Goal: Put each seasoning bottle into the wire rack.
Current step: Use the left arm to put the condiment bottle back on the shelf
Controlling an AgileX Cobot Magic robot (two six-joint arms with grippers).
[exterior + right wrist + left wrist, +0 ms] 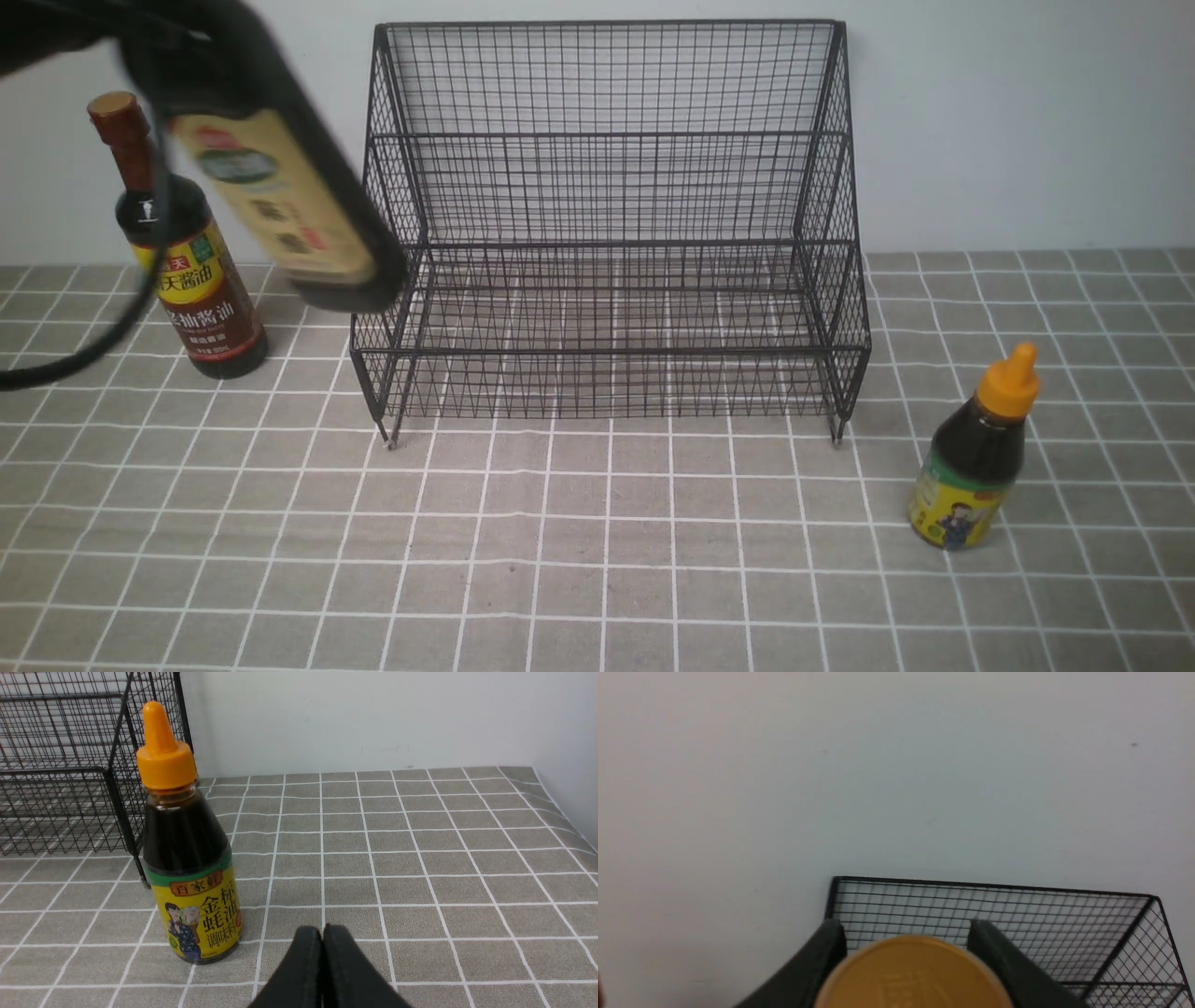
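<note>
**Item 1. Wide bottle** (280,205). Carried aloft in the left gripper (908,952), clear of the cloth (597,560), just left of the rack (607,233) and not yet inside it. The jaws were clamped on either side of its top, beside the gold cap (915,975).
- Axis: long axis tilted. The cap end pointed up and to the left, and the base pointed down and right, toward the rack's left wall. The outline was blurred in the front view.
- Handling, by judgement: full of dark liquid, so probably heavy and stiff-walled, with a smooth label that could slip. A hold near the cap leaves the weighty base free to swing. A grip lower on the shoulder would steady it.

**Item 2. Tall bottle** (187,271). Upright on the cloth, left of the rack, cap up. Slim and likely to tip, so best taken at the neck or upper body.

**Item 3. Small bottle** (976,457). Upright on the cloth, near the rack's right front foot, orange nozzle up. Probably light, with a body wide enough to grip.

**Item 4. Right gripper** (322,933). Jaws together, holding nothing, low over the cloth near the small bottle.

**Item 5. Rack.** Against the wall (1027,121), with no bottle on either tier.
</note>
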